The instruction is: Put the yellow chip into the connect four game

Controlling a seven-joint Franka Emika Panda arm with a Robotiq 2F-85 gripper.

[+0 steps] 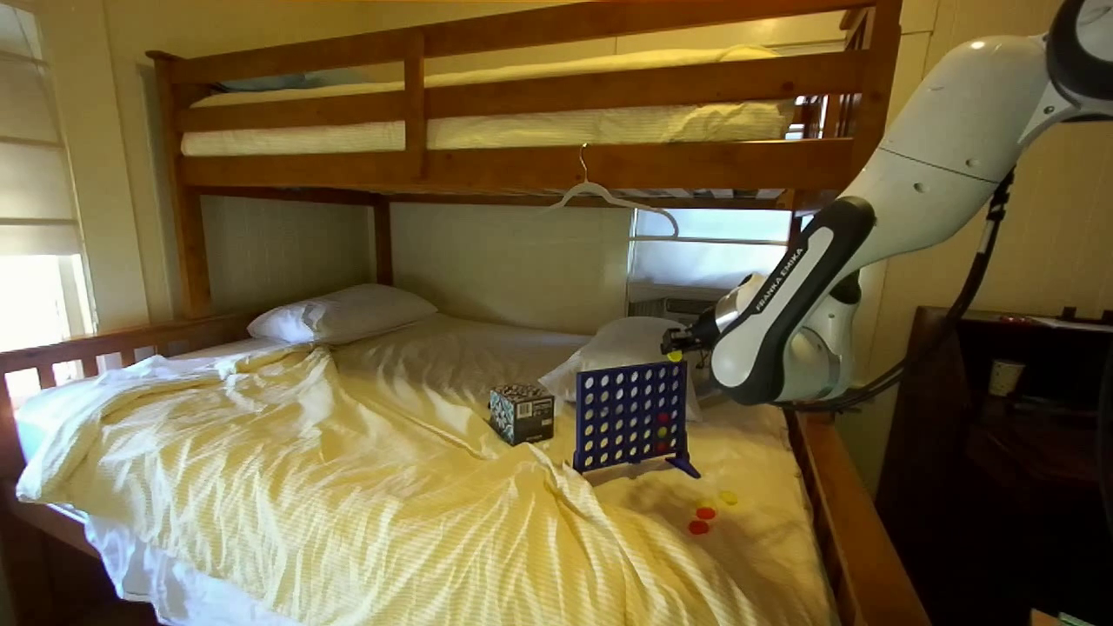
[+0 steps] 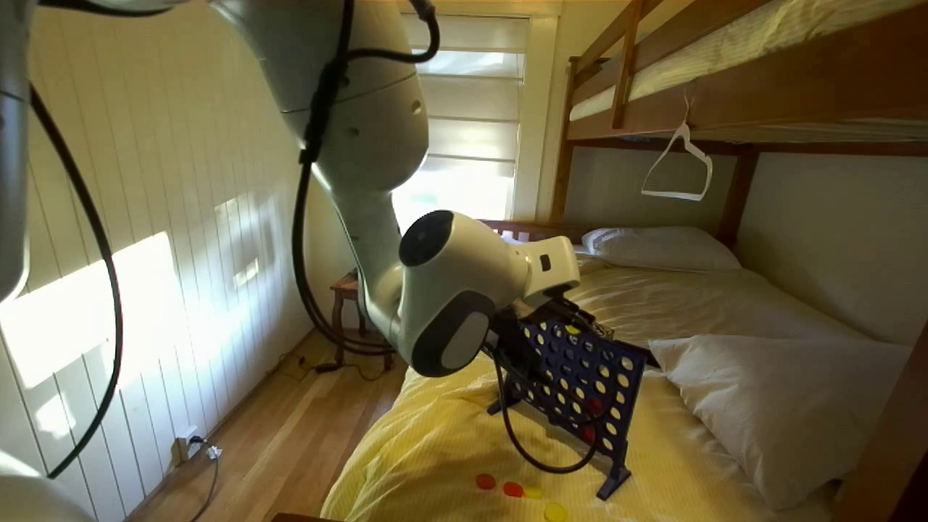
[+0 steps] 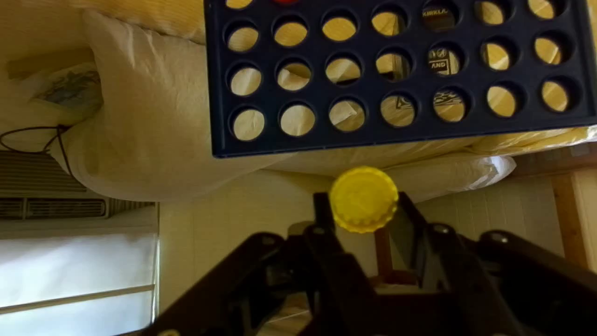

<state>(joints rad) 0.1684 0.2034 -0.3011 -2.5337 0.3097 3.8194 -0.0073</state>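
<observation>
The connect four game, a dark blue upright grid point(image 1: 633, 413), stands on the bed; it shows in both exterior views point(image 2: 573, 377) and in the wrist view point(image 3: 370, 91). A few red and yellow chips sit low in a column near one side. My gripper point(image 3: 364, 201) is shut on a yellow chip point(image 3: 364, 198), held by its edges between the fingertips. In an exterior view the gripper point(image 1: 676, 341) is just above the board's top edge near one end, with the held chip point(image 1: 675, 356) under the fingertips. I cannot tell whether the chip touches the board.
Loose red chips point(image 1: 698, 527) and yellow chips point(image 2: 555, 512) lie on the bed before the board. A dark patterned box point(image 1: 522, 415) stands beside the board. A pillow point(image 2: 783, 406) lies close by. A hanger point(image 1: 600, 189) hangs from the upper bunk rail point(image 1: 522, 169).
</observation>
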